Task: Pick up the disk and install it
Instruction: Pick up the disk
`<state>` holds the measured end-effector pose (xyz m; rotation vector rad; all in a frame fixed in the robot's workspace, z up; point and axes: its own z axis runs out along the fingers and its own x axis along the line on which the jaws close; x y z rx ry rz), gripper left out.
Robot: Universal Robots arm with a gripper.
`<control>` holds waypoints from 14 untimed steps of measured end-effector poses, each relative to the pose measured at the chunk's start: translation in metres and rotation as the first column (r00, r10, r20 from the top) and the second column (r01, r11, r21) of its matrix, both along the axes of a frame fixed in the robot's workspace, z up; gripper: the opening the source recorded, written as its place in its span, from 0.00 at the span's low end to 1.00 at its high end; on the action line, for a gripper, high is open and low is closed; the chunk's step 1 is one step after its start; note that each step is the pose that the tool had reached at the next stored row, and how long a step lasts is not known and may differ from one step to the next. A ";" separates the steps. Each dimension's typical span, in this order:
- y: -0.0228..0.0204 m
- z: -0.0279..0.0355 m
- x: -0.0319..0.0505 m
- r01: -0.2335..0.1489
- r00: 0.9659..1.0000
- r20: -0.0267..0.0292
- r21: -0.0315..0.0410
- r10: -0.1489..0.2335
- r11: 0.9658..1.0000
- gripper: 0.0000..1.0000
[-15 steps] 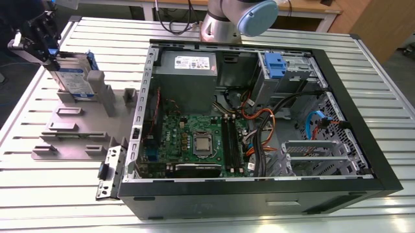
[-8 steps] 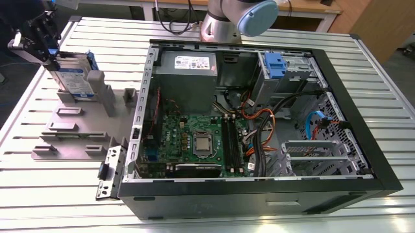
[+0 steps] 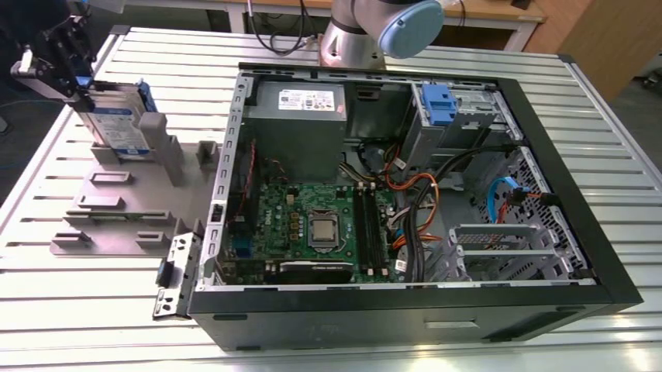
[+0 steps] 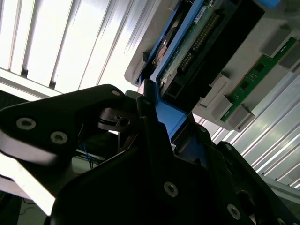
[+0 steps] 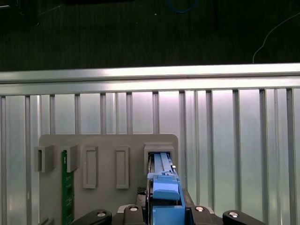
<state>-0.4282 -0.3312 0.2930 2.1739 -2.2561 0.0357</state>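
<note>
The disk (image 3: 116, 124), a silver drive with a white-and-blue label in a blue carrier, stands upright in a slot of the grey holder (image 3: 108, 205) at the exterior view's left, outside the computer case. My gripper (image 3: 85, 85) sits on the disk's upper end. In both wrist views the black fingers (image 4: 148, 108) press against the blue carrier edge of the disk (image 4: 197, 37) (image 5: 162, 180). The gripper (image 5: 164, 208) is shut on it, and the disk's lower end is in the holder slot (image 5: 159, 149).
The open computer case (image 3: 579, 194) lies on the slatted metal table (image 3: 93, 310). Inside it are a blue bracket on the drive bay (image 3: 438, 105), a grey power supply (image 3: 300, 101) and the motherboard (image 3: 315, 225). A green memory stick (image 5: 68, 187) stands in the holder.
</note>
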 end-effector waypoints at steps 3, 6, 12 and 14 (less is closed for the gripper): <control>0.0000 0.0019 0.0000 0.000 1.000 0.000 0.000 0.000 1.000 0.36; 0.0000 0.0037 0.0000 0.000 1.000 0.000 0.000 0.000 1.000 0.36; 0.0000 0.0077 0.0000 0.000 1.000 0.000 0.000 0.000 1.000 0.36; 0.0000 0.0089 0.0000 0.000 1.000 0.000 0.000 0.000 1.000 0.36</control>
